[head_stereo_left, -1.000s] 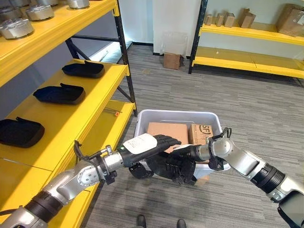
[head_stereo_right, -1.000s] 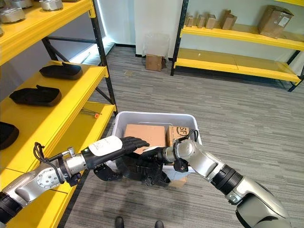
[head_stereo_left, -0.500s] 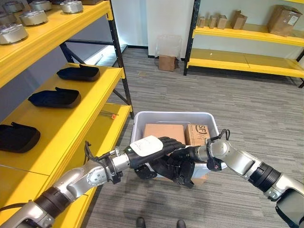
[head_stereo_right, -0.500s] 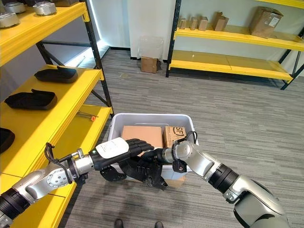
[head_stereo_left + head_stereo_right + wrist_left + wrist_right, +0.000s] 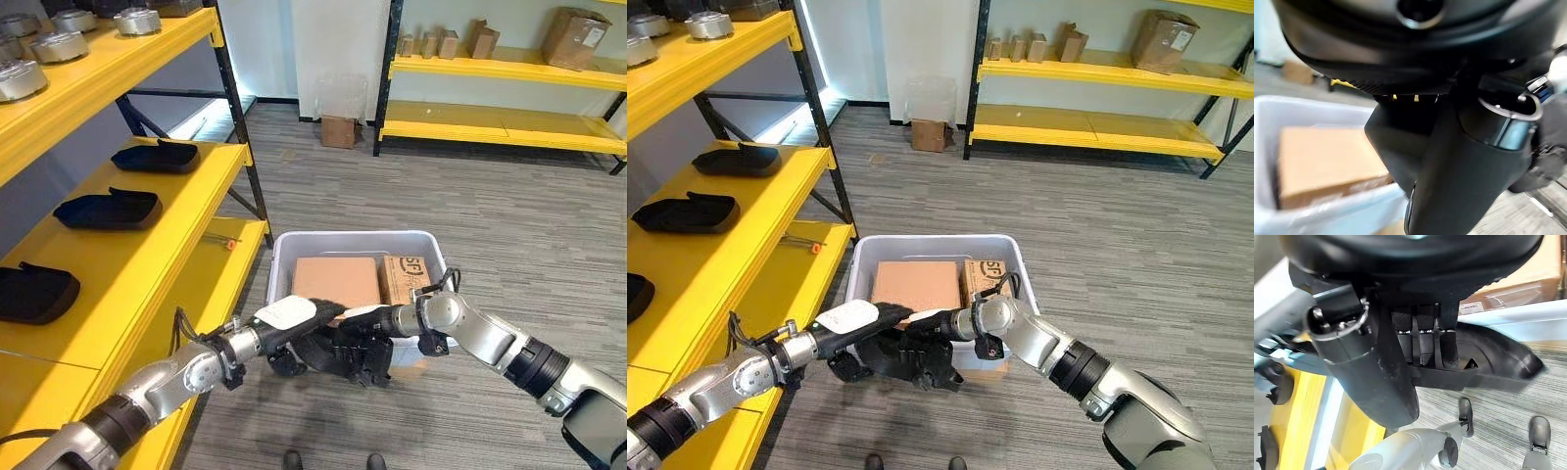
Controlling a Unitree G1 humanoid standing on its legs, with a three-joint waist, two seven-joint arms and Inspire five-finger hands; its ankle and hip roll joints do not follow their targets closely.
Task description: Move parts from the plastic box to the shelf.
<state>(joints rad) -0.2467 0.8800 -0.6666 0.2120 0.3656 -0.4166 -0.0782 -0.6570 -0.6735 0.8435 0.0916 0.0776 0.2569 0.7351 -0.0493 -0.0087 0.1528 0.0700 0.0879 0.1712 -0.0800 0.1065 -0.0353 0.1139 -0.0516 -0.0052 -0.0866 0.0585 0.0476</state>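
Shelving [image 5: 147, 230] in yellow stands at the left, its middle level carrying three black moulded parts: one at the near edge [image 5: 34, 292], one in the middle [image 5: 106, 209] and one at the far end [image 5: 155, 157]; the level above holds round metal parts [image 5: 57, 44]. Just right of the shelving, a grey plastic box [image 5: 284, 257] sits on the floor and contains two cardboard cartons side by side: a larger plain carton [image 5: 336, 282] and a smaller printed carton [image 5: 409, 276], whose lettering is partly hidden behind the right arm. At the box's near rim, the right hand alone holds one black part [image 5: 906, 357] above the floor. The left hand [image 5: 294, 318] lies over the part's top with fingers held out straight. The right hand [image 5: 1422, 340] grips it from the other side, fingers wrapped over its edge in the right wrist view. Further shelving [image 5: 500, 88] along the far wall carries cardboard boxes [image 5: 573, 37].
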